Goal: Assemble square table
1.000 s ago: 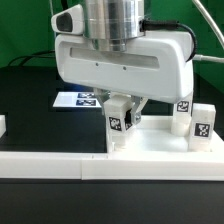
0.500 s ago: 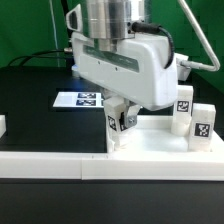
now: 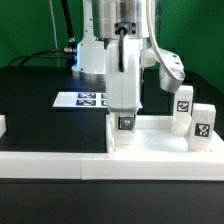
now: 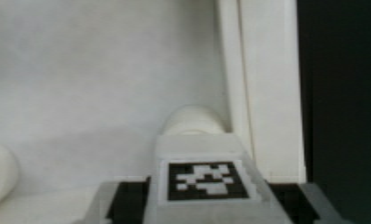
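The black table point(image 3: 30, 100) carries every item noted, and all positions below are given relative to the square tabletop point(image 3: 160, 142), which lies white and tray-like toward the exterior view's right, its front edge against the long low white wall strip point(image 3: 50, 166) running across the foreground. Behind the tabletop, toward the exterior view's left, the marker board point(image 3: 85, 99) lies flat, well apart from it. The arm's gripper point(image 3: 124, 120) stands over the tabletop's near corner on the exterior view's left, closed on a tagged white leg point(image 3: 125, 128) held upright there — the wrist view shows the fingers point(image 4: 132, 200) flanking the tag with the leg's rounded end point(image 4: 196, 125) against the white tray beside the raised rim point(image 4: 235, 80). Whether the leg sits in its socket cannot be told. Two more legs point(image 3: 184, 108) point(image 3: 203, 125) stand at the tabletop's edge on the exterior view's right — close together. Bare black surface lies open on the exterior view's left of the tabletop.
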`<state>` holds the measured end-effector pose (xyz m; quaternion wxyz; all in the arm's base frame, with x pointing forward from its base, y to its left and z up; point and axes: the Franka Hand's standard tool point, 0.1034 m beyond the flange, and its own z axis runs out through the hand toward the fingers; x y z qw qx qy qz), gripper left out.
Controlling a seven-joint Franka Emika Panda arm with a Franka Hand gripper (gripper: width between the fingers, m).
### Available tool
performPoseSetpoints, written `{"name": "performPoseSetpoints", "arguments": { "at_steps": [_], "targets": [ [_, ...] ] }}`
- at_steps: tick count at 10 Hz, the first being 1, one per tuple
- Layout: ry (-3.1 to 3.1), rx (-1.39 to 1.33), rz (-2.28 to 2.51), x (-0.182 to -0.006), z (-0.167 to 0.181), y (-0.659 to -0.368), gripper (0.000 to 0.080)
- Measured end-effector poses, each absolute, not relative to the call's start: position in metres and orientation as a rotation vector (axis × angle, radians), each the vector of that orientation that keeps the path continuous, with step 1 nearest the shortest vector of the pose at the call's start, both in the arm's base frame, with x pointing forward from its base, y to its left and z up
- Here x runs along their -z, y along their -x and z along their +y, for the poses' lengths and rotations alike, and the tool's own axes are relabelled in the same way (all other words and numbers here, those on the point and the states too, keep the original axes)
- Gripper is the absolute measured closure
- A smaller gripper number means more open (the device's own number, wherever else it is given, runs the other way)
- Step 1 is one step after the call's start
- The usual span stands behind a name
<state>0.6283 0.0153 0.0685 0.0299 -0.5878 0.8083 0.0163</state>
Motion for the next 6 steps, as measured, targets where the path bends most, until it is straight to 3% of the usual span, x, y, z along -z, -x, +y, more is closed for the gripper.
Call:
{"name": "performPoseSetpoints", "arguments": {
  "at_steps": [3, 4, 5, 6],
  "targets": [
    [1.714, -0.032, 2.563, -0.0684, 0.0159, -0.6299, 0.0512],
    [1.766, -0.031, 2.526, -0.0687, 0.0158, -0.63, 0.032],
    [1.904, -0.034, 2.423, -0.0719, 0.0158, -0.6292, 0.032],
    [2.067, -0.028, 2.287, -0.0737, 0.0169, -0.6281, 0.0189]
  ]
}}
